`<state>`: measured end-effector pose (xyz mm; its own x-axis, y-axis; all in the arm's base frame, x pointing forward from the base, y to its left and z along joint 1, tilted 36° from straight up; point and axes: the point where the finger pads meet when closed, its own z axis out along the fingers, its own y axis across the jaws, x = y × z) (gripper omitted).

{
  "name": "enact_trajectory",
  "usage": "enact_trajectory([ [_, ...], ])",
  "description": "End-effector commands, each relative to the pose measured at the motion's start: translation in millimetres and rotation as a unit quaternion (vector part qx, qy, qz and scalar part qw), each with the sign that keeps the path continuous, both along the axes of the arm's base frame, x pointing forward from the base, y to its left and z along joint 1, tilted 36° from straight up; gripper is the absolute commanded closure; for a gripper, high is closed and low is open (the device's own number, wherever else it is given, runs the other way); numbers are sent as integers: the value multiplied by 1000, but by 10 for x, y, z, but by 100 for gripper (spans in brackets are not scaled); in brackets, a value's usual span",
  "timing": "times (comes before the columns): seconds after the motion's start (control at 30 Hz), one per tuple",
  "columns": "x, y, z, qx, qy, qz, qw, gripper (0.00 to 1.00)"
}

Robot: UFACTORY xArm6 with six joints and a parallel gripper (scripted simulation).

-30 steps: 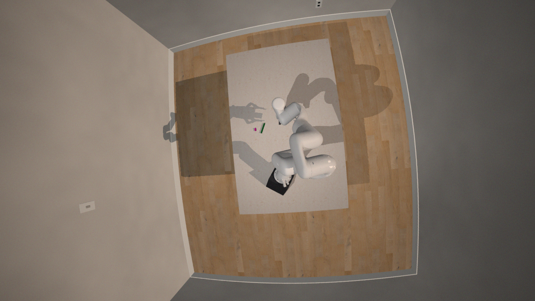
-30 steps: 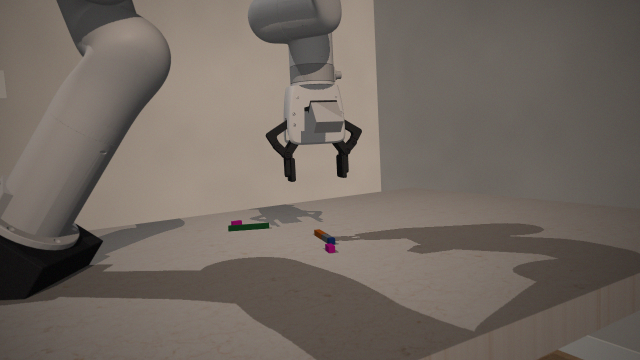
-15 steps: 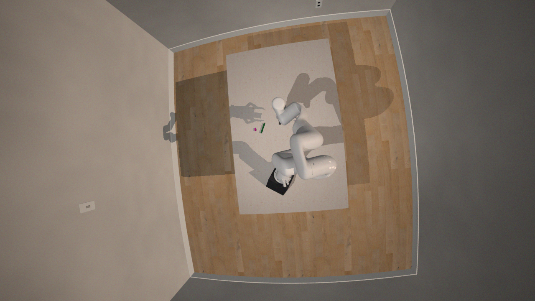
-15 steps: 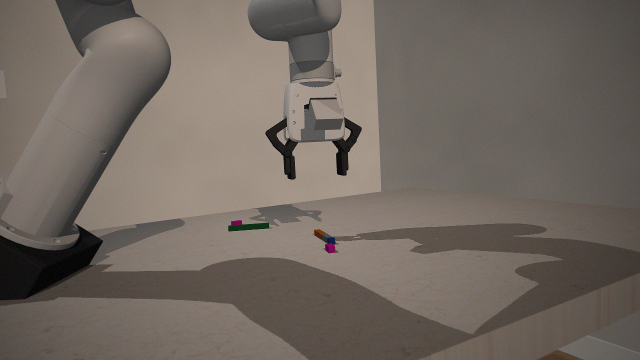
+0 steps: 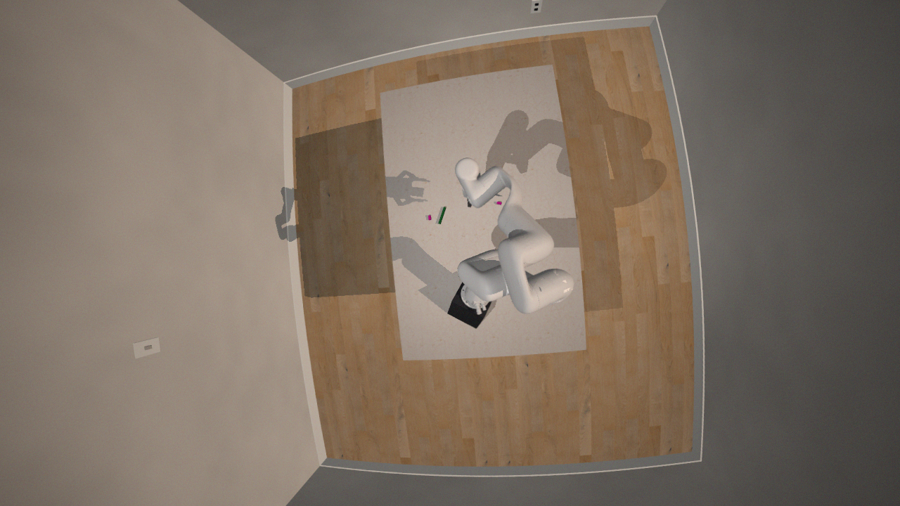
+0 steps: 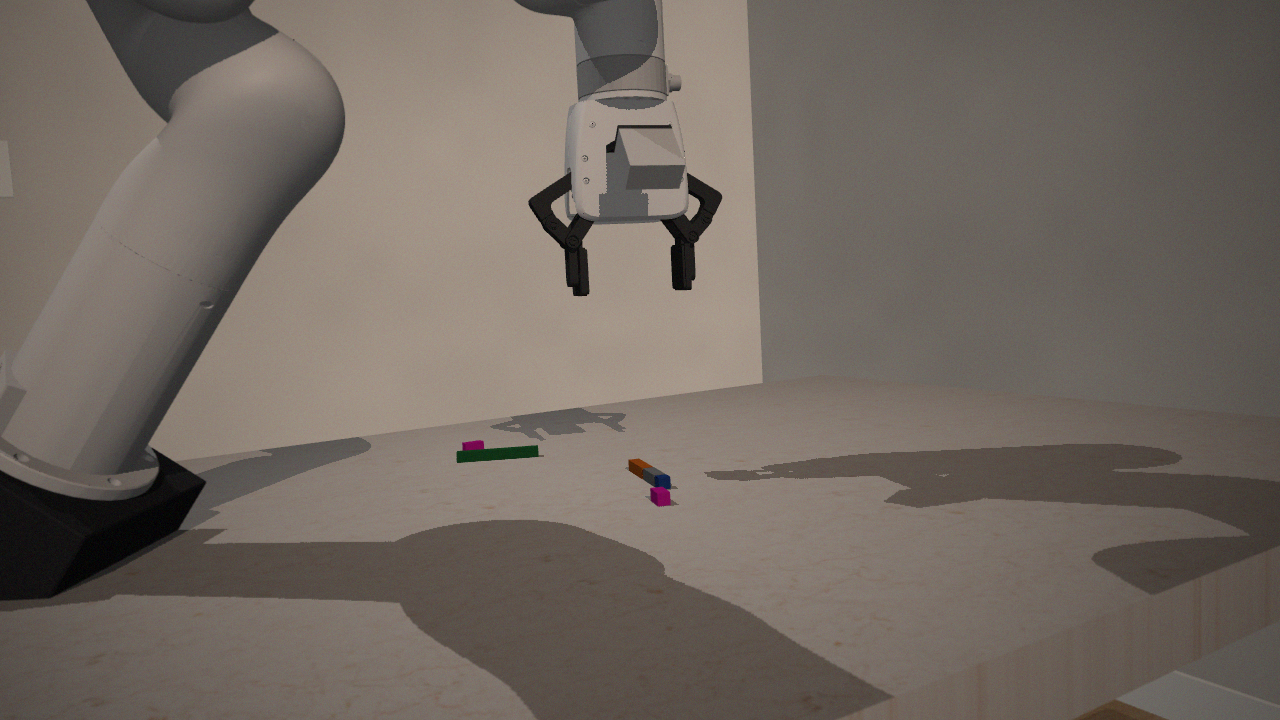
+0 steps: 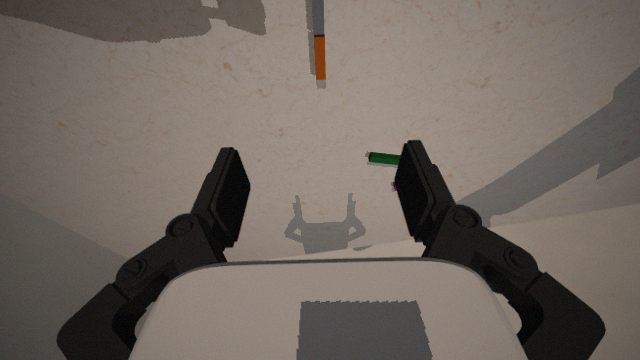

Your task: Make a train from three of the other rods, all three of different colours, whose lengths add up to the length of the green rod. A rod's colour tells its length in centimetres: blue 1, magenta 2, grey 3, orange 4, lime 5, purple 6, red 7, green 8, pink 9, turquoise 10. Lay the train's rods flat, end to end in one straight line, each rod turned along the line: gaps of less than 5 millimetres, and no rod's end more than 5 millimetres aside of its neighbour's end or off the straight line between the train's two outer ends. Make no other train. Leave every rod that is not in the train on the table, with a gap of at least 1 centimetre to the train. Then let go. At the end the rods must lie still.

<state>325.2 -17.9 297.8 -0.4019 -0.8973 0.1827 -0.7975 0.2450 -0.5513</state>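
The train is down on the surface point(image 5: 440, 327) point(image 6: 769, 573) point(image 7: 150, 110), three rods laid flat in one line: the orange rod point(image 6: 636, 464) point(image 7: 320, 57) at one end, the grey rod point(image 6: 653, 474) point(image 7: 318, 17) in the middle, the blue rod point(image 6: 662, 481) at the other end. From where I'm standing I can't make out any gap between them. Near the blue end, off the train, sits a magenta rod point(image 5: 498, 203) point(image 6: 660, 497). Away from the train lies the green rod point(image 5: 441, 215) point(image 6: 497, 454) point(image 7: 384, 158), with a second magenta rod point(image 5: 429, 217) point(image 6: 472, 445) close beside it; the wrist view catches only a sliver of that one past a finger. Up above it all hangs the end effector point(image 6: 631, 291) point(image 7: 320, 163), fingers pointing down and spread wide, nothing gripped between them, well clear of every rod. Its shadow point(image 5: 408, 188) point(image 6: 559, 420) point(image 7: 325, 232) falls across the surface, beyond the green rod in the exterior view.

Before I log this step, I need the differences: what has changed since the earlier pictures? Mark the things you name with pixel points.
The hand point(image 6: 631, 292) point(image 7: 320, 163) has moved up, away from the table point(image 5: 484, 327) point(image 6: 760, 573). Nothing was gripped or released; its fingers stayed open. The green rod point(image 5: 441, 215) point(image 6: 497, 454) point(image 7: 384, 158), orange rod point(image 6: 638, 466) point(image 7: 320, 57), grey rod point(image 6: 654, 474) point(image 7: 318, 17) and blue rod point(image 6: 662, 481) stayed put.
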Motion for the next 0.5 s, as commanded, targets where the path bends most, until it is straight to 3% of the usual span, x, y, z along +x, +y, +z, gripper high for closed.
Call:
enact_trajectory([
  [0.0, -91, 75, 164, -1, -1, -1, 1000, 0],
  [0.47, -140, 115, 253, -1, -1, -1, 1000, 0],
])
